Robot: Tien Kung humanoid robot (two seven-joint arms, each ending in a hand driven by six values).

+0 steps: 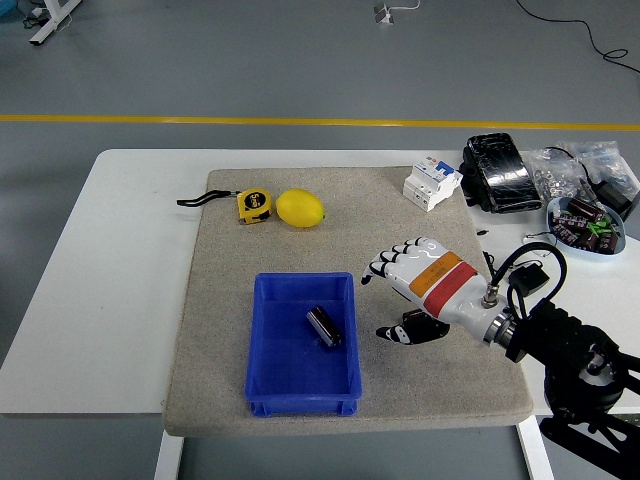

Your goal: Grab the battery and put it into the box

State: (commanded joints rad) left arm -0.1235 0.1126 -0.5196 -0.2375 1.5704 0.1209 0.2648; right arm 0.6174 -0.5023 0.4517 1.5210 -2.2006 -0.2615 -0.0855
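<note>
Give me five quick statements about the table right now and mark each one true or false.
1. The battery lies inside the blue box. True.
2. The right hand grips the battery. False: its fingers are spread and empty, to the right of the box.
3. The lemon sits right beside the tape measure on the mat. True.
4. The circuit breaker is in the box. False: it stands at the mat's far right corner.
5. The left hand reaches over the mat. False: no left hand is in view.
</note>
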